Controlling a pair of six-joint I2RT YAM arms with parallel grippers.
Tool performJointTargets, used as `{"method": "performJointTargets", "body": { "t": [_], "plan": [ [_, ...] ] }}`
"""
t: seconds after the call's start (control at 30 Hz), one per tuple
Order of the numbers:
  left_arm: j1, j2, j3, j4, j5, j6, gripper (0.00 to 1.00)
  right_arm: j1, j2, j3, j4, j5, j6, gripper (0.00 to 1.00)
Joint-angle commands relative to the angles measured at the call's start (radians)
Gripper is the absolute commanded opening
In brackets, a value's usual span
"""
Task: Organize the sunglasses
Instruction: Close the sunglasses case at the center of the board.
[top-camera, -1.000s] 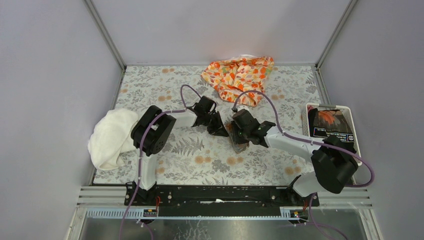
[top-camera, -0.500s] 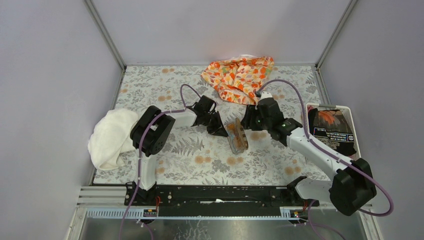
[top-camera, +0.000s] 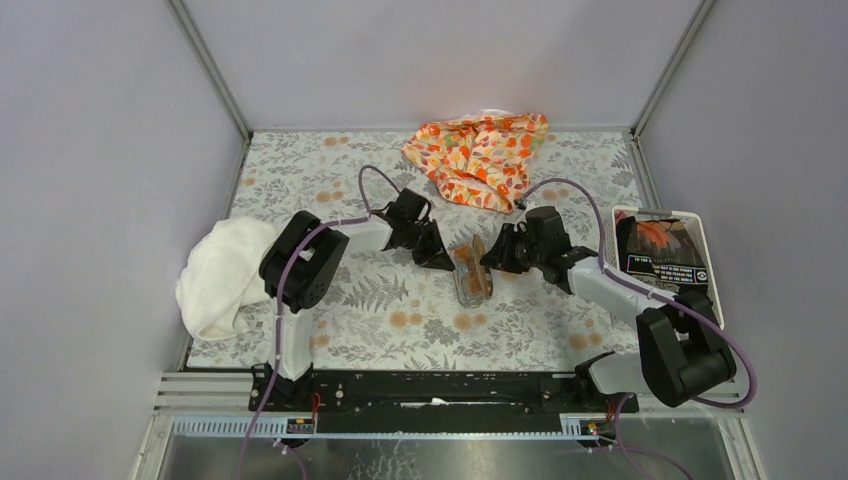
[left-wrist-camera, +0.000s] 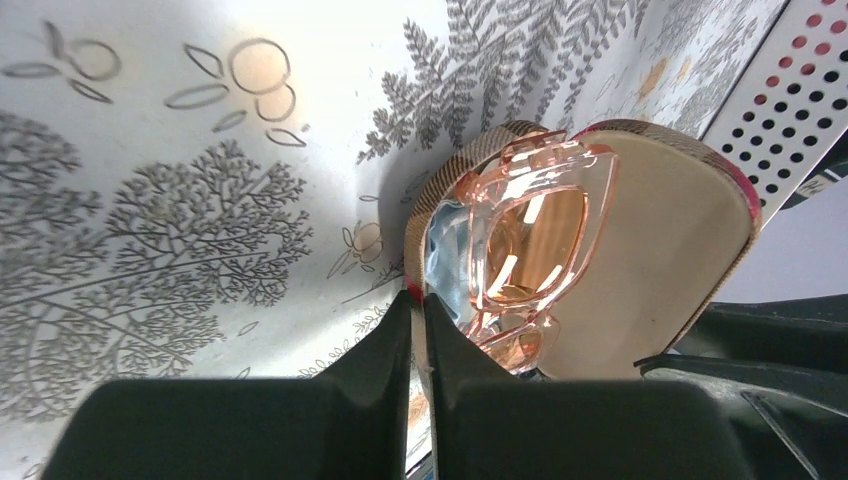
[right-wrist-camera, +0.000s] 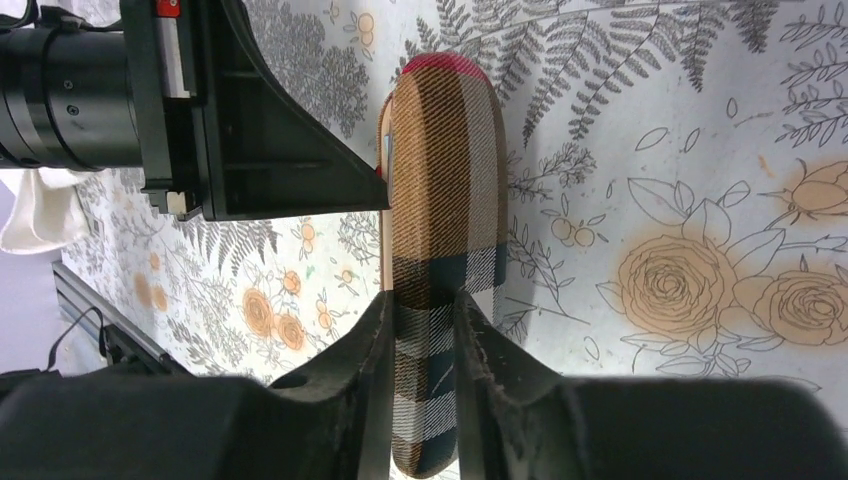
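Plain grey walls close in a table (top-camera: 330, 170) covered in a leaf-and-rose print. At its middle a brown plaid case (top-camera: 463, 290) lies open, its long axis running away from the arm bases.

The sunglasses (left-wrist-camera: 530, 240) lie folded inside it, lengthwise along that axis, on top of a blue cloth (left-wrist-camera: 447, 255). They have a thin, see-through orange-pink frame, and the pale lenses catch the light.

The two arms flank the case. The left gripper (left-wrist-camera: 418, 300) is on its left side with its fingers pressed together, pinching the rim of the lower shell. The right gripper (right-wrist-camera: 425, 300) is on the right side, against the plaid back of the raised lid (right-wrist-camera: 440, 150). Its fingers (right-wrist-camera: 375, 340) stand a narrow gap apart with plaid showing between them. I cannot tell whether they nip the lid or only lean on it.

Both arms are at the case, so neither is nearer, and what matters is the sides. The lid stands on the right, with the sunglasses just to its left. To my eye the next move is a push from right to left that folds the lid over them while the left gripper steadies the base.
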Motion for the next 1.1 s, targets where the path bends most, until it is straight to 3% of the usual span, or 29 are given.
{"method": "performJointTargets", "body": {
  "t": [0.0, 0.33, 0.67, 1.07],
  "plan": [
    [-0.003, -0.026, 0.028, -0.025, -0.01, 0.024, 0.11, 0.0, 0.034, 0.004, 0.06, -0.039, 0.045, 0.21],
    [-0.012, 0.004, 0.033, -0.009, 0.004, 0.015, 0.11, 0.112, 0.078, 0.044, -0.011, 0.088, 0.034, 0.18],
    [-0.014, 0.018, 0.044, -0.008, 0.007, 0.015, 0.11, 0.24, 0.236, 0.142, -0.036, 0.138, 0.049, 0.18],
    [-0.015, 0.035, 0.056, -0.007, 0.012, 0.015, 0.11, 0.314, 0.347, 0.206, -0.084, 0.206, 0.041, 0.18]
  ]
}}
